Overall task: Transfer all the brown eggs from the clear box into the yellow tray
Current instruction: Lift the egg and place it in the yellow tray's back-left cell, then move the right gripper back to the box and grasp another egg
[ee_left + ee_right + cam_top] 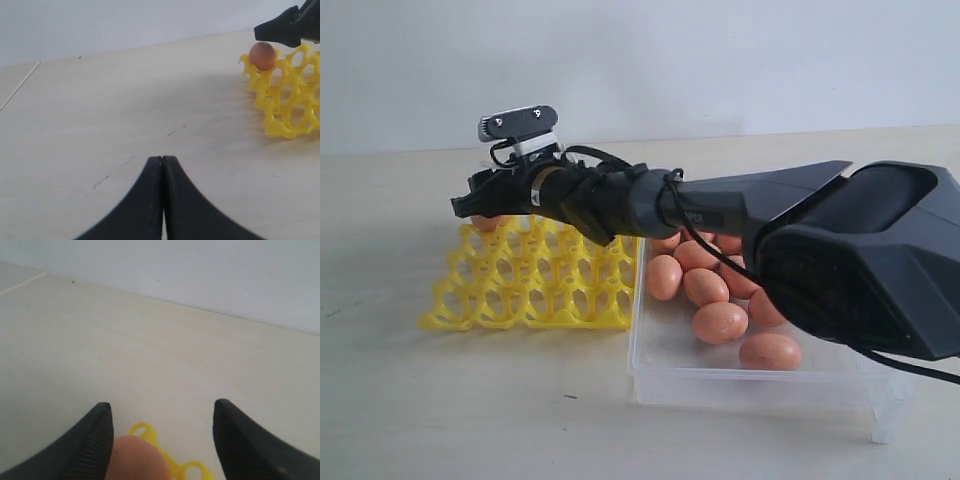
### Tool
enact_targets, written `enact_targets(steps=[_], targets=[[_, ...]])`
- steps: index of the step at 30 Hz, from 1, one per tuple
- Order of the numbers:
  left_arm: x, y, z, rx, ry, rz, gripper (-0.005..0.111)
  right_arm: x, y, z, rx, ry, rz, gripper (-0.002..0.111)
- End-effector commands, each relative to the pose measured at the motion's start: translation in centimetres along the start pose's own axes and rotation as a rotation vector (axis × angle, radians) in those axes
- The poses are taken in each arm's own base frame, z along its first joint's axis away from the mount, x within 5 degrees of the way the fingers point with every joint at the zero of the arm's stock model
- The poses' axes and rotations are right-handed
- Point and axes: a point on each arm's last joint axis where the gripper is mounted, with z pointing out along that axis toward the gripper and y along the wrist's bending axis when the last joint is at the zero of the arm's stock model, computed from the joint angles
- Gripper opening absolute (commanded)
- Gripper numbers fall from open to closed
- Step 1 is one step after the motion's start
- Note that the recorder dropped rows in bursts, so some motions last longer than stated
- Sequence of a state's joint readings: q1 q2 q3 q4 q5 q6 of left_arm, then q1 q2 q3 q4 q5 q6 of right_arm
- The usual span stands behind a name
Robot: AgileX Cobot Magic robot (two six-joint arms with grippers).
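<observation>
The yellow tray (pixel 535 290) lies on the table to the left of the clear box (pixel 650 372). Several brown eggs (pixel 720 322) lie in the box. One brown egg (pixel 488 222) sits in the tray's far left corner cup. My right gripper (pixel 470 205) reaches across the tray and hangs just over that egg. It is open (pixel 162 407): the egg (pixel 137 460) lies close to one finger, with a wide gap to the other. In the left wrist view the left gripper (pixel 162 159) is shut and empty above bare table, looking at the same egg (pixel 262 55) and the tray corner (pixel 290 100).
The right arm's black forearm (pixel 720 205) spans the box and the tray's back rows. A camera (pixel 517 123) sits atop the wrist. Bare pale tabletop (pixel 470 400) lies in front of and left of the tray, and a white wall stands behind.
</observation>
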State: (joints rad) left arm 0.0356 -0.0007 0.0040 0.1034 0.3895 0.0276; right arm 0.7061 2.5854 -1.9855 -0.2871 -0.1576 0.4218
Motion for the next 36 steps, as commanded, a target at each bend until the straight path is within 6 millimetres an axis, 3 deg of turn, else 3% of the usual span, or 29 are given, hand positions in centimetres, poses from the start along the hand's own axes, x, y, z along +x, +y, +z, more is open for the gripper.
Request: enact_targets(steps=[1, 7, 8, 14, 17, 19, 22, 26, 30, 34, 36], targets=[[-0.2, 0.0, 0.0, 0.006, -0.013, -0.005, 0.000, -4.4, -0.2, -2.5, 0.084, 0.093, -0.017, 0.050], [-0.2, 0.0, 0.0, 0.006, -0.013, -0.005, 0.000, -9.2, 0.6, -7.6, 0.152, 0.249, -0.052, 0.004], [-0.2, 0.0, 0.0, 0.006, -0.013, -0.005, 0.000, -10.0, 0.9, -8.8, 0.142, 0.267, -0.062, 0.000], [-0.2, 0.0, 0.0, 0.006, -0.013, -0.005, 0.000, -12.1, 2.1, -16.4, 0.082, 0.470, -0.124, 0.000], [-0.2, 0.0, 0.0, 0.006, -0.013, -0.005, 0.000, -12.2, 1.2, -19.8, 0.102, 0.554, -0.124, 0.005], [-0.2, 0.0, 0.0, 0.006, -0.013, -0.005, 0.000, -12.2, 0.1, -21.6, 0.128, 0.599, -0.105, 0.014], [-0.2, 0.0, 0.0, 0.006, -0.013, -0.005, 0.000, -11.4, -2.1, -23.6, 0.175, 0.680, -0.061, 0.034], [-0.2, 0.0, 0.0, 0.006, -0.013, -0.005, 0.000, -9.6, -5.1, -24.2, 0.235, 0.760, 0.006, 0.054], [-0.2, 0.0, 0.0, 0.006, -0.013, -0.005, 0.000, -7.1, -8.0, -23.3, 0.289, 0.830, 0.097, 0.055], [-0.2, 0.0, 0.0, 0.006, -0.013, -0.005, 0.000, -4.7, -9.2, -21.8, 0.290, 0.896, 0.151, 0.055], [-0.2, 0.0, 0.0, 0.006, -0.013, -0.005, 0.000, -2.6, -9.6, -20.7, 0.289, 0.971, 0.164, 0.055]])
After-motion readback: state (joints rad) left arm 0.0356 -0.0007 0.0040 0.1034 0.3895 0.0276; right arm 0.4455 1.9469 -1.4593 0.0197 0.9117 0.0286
